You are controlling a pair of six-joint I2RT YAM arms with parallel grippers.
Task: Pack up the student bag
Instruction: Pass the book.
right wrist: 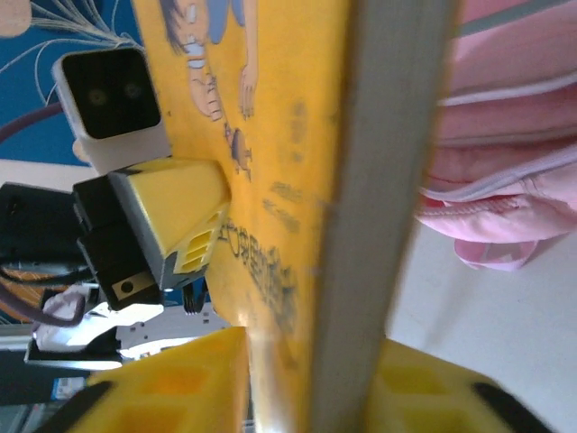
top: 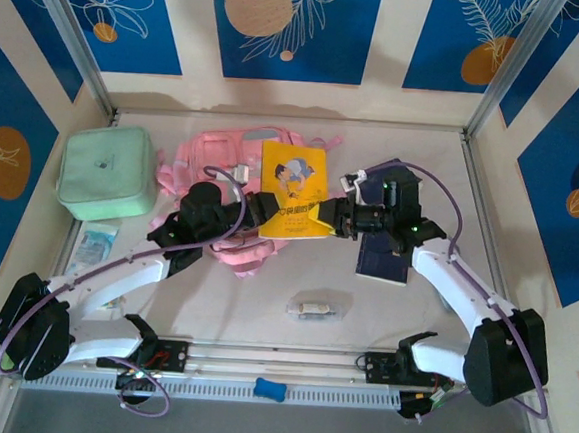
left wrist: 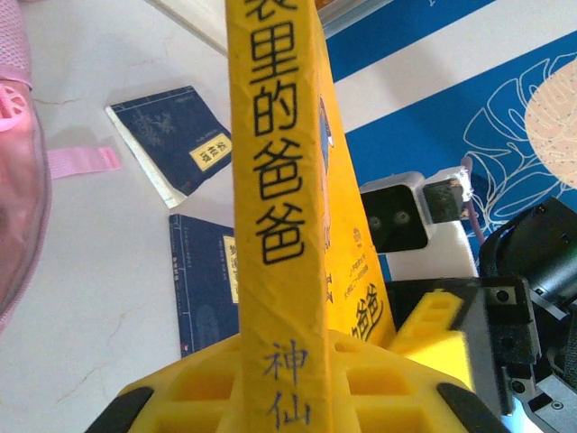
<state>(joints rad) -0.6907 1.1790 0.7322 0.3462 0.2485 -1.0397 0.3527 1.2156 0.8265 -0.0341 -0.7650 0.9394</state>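
Observation:
A yellow picture book (top: 294, 189) is roughly flat above the table, held by my left gripper. My left gripper (top: 263, 214) is shut on its spine (left wrist: 275, 180), which runs up between the yellow fingers in the left wrist view (left wrist: 288, 383). My right gripper (top: 331, 218) is closing on the opposite edge; in the right wrist view the grey page edge (right wrist: 379, 198) sits between its pads (right wrist: 315, 383). The pink student bag (top: 209, 155) lies flat just behind and left of the book, and it appears again as the pink bag (right wrist: 514, 171) in the right wrist view. Its opening is hidden.
A mint green zip case (top: 107, 172) sits at the far left, with a small blue-white packet (top: 95, 244) in front of it. Two dark blue books (top: 385, 256) (left wrist: 171, 140) lie to the right under my right arm. A small clear packet (top: 312, 309) rests near the front centre.

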